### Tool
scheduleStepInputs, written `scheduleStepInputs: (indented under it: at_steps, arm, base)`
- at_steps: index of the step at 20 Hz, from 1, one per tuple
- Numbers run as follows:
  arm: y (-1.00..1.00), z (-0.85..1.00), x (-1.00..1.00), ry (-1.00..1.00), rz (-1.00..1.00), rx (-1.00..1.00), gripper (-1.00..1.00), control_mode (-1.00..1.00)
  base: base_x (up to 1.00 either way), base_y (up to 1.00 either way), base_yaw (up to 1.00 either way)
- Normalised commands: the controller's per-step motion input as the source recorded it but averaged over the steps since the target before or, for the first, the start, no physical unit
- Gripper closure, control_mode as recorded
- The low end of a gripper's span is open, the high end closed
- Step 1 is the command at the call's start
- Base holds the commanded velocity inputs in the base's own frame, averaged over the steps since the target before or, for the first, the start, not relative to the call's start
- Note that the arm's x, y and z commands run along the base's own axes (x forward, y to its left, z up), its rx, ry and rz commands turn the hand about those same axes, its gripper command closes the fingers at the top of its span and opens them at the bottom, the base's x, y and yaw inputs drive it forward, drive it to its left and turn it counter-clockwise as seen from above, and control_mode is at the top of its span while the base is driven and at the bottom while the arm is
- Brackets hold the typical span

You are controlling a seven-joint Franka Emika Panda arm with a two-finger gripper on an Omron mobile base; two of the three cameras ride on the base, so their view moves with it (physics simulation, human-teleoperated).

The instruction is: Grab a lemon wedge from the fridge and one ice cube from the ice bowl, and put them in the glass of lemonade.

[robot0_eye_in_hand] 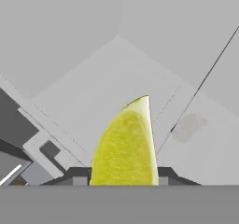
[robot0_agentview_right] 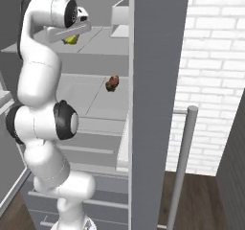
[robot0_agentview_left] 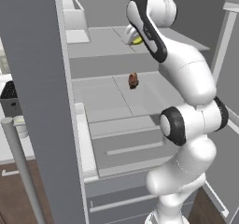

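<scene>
The fridge (robot0_agentview_left: 37, 101) stands open, and its grey door edge (robot0_agentview_right: 153, 104) rises in front of me. My arm reaches onto the upper shelf (robot0_agentview_left: 102, 45). There the gripper (robot0_agentview_left: 132, 35) (robot0_agentview_right: 72, 35) is shut on the lemon wedge (robot0_agentview_left: 137, 41) (robot0_agentview_right: 71, 40), a bright yellow piece. In the hand view the lemon wedge (robot0_eye_in_hand: 126, 148) stands point-up between the two dark fingertips (robot0_eye_in_hand: 77, 175) of the gripper (robot0_eye_in_hand: 122, 176). A faint shadow (robot0_eye_in_hand: 189, 127) lies on the shelf beyond it.
A small brown lump (robot0_agentview_left: 133, 80) (robot0_agentview_right: 113, 83) lies on the shelf below. A white bin (robot0_agentview_left: 74, 17) (robot0_agentview_right: 119, 16) sits against the door, beside the upper shelf. Drawers with horizontal bars (robot0_agentview_left: 135, 148) are lower down. A slim door handle (robot0_agentview_right: 182, 166) and a brick wall (robot0_agentview_right: 215, 56) are at the right.
</scene>
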Motion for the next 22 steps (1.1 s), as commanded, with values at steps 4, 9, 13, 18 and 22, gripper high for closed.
scheduleStepInputs:
  at_steps: [4, 9, 13, 18, 22]
  arm:
    - [-0.16, -0.18, -1.00, -0.13, 0.00, 0.00, 1.00, -1.00]
    - [-0.03, -0.45, -1.00, -0.17, 0.00, 0.00, 1.00, -1.00]
    - [-0.13, -0.54, -1.00, -0.10, 0.00, 0.01, 1.00, -1.00]
    - [-0.17, -0.39, -0.99, -0.01, 0.00, 0.00, 1.00, -1.00]
    - [-0.17, -0.02, -0.92, 0.00, -0.08, 0.00, 1.00, -1.00]
  base:
    - [0.00, 0.00, 0.00]
    - [0.00, 0.00, 0.00]
    - [0.00, 0.00, 0.00]
    - [0.00, 0.00, 0.00]
    - [0.00, 0.00, 0.00]
